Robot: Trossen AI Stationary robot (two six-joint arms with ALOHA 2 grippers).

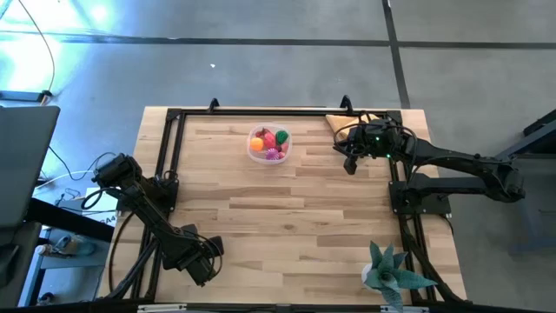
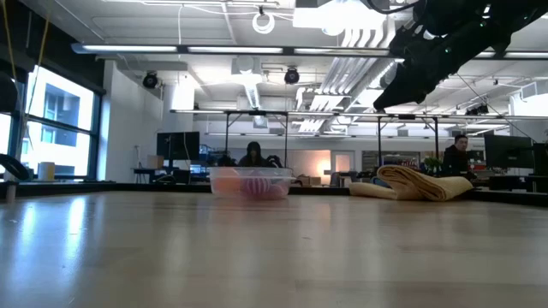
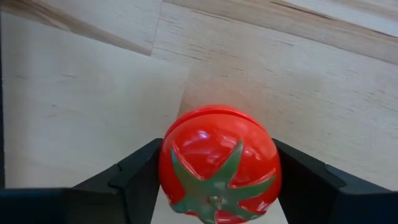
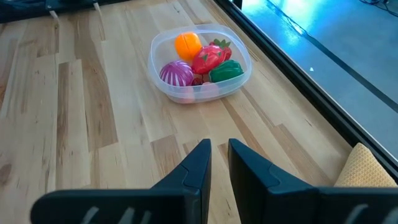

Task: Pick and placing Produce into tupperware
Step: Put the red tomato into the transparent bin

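Tomato (image 3: 217, 165): between left tool (image 3: 217, 186) fingers, jaws wide, flanking it; grip unconfirmed.
Place: desk (image 1: 287, 217), seven o'clock.
Handling: probably light, stiff, slippery; pinch its widest part.
Tupperware (image 1: 268, 144): twelve o'clock, holding produce.
Right tool (image 4: 214, 165): nearly closed, empty.

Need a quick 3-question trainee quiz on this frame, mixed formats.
1. Multiple choice: what sits between the left tool's fingers?
A. an orange
B. a red tomato with a green stem
C. the tan cloth

2. True or false: the tupperware already has produce in it.

3. Short answer: which arm's tool is nearer the tupperware, and what lies at the table corner beside that arm?

Key
1. B. The tomato fills the gap between the left tool's fingers, at the table's near left.
2. True. An orange piece, a red piece, a green piece and a magenta piece lie inside.
3. The right tool, with its fingers close together; a folded tan cloth.
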